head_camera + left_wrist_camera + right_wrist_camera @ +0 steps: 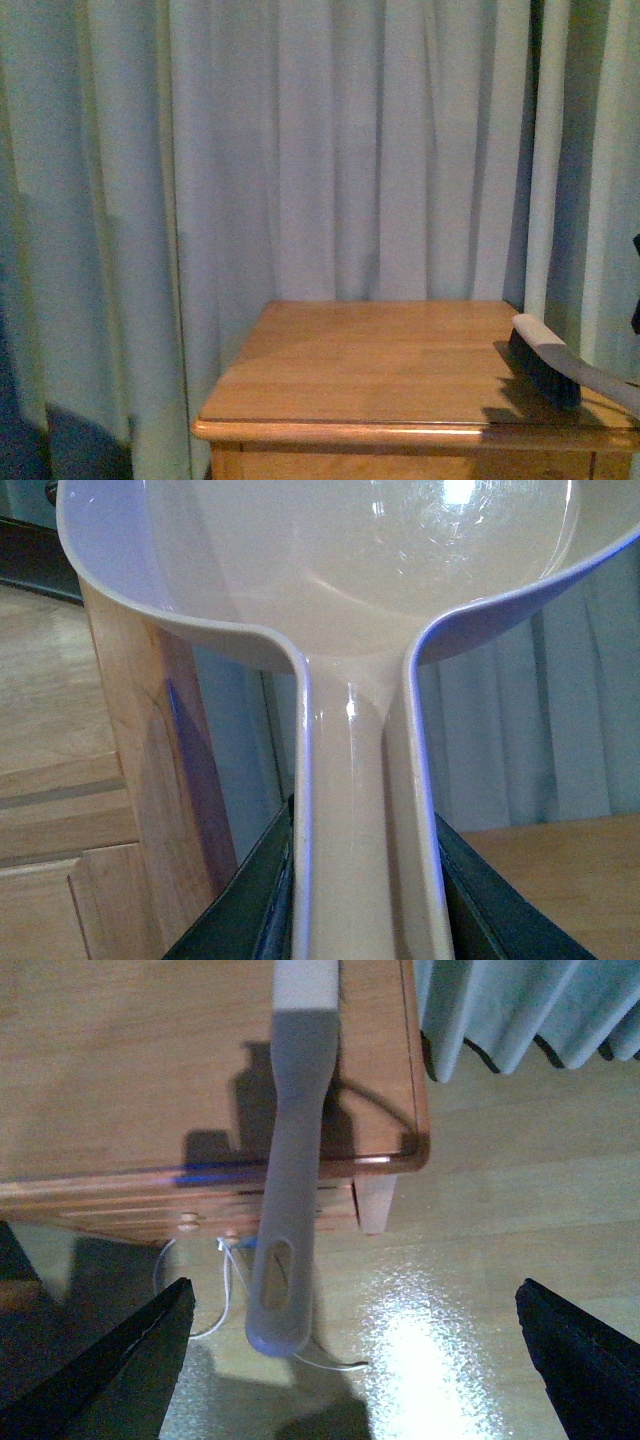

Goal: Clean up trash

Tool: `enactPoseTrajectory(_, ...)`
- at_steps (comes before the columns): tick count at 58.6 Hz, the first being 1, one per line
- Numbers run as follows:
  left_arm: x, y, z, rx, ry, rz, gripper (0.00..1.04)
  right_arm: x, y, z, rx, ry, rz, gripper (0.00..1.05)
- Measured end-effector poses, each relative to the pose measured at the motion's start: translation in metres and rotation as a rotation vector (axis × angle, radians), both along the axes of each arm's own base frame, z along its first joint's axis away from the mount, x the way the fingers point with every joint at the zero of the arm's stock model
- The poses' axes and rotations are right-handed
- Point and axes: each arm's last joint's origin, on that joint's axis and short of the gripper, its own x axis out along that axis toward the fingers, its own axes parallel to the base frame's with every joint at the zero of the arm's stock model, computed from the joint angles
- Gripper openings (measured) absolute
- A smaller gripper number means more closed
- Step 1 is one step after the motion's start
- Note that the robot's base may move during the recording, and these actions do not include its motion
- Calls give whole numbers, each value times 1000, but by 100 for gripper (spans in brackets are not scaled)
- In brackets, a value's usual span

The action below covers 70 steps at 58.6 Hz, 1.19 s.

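At lower right of front view, brush (545, 365) bristles-down on wooden table (380, 370); right gripper (352, 1290) spread wide either side of its handle, untouching; left gripper (365, 880) clamped on dustpan (350, 570) handle.

Domestic room, most likely a bedroom or sitting room. Pale floor-length curtains (330, 150) behind a wooden cabinet (400, 458), drawer knob (187, 1223) on its front. Glossy wood-plank floor (480, 1220) beyond the right fingers (130, 1360). Household cleaning kit: plastic dustpan (350, 580) clamped between the left fingers (240, 910), hand brush (545, 368) on the cabinet's surface (380, 370).
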Motion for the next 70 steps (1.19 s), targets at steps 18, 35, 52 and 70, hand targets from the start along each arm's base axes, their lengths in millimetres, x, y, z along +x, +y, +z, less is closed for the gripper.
enactPoseTrajectory(18, 0, 0, 0, 0, 0, 0, 28, 31, 15, -43, 16, 131, -76, 97)
enactPoseTrajectory(35, 0, 0, 0, 0, 0, 0, 28, 59, 24, -54, 43, 117, -111, 97)
enactPoseTrajectory(52, 0, 0, 0, 0, 0, 0, 28, 77, 28, -69, 38, 145, -124, 97)
enactPoseTrajectory(70, 0, 0, 0, 0, 0, 0, 28, 81, 28, -72, 47, 153, -131, 57)
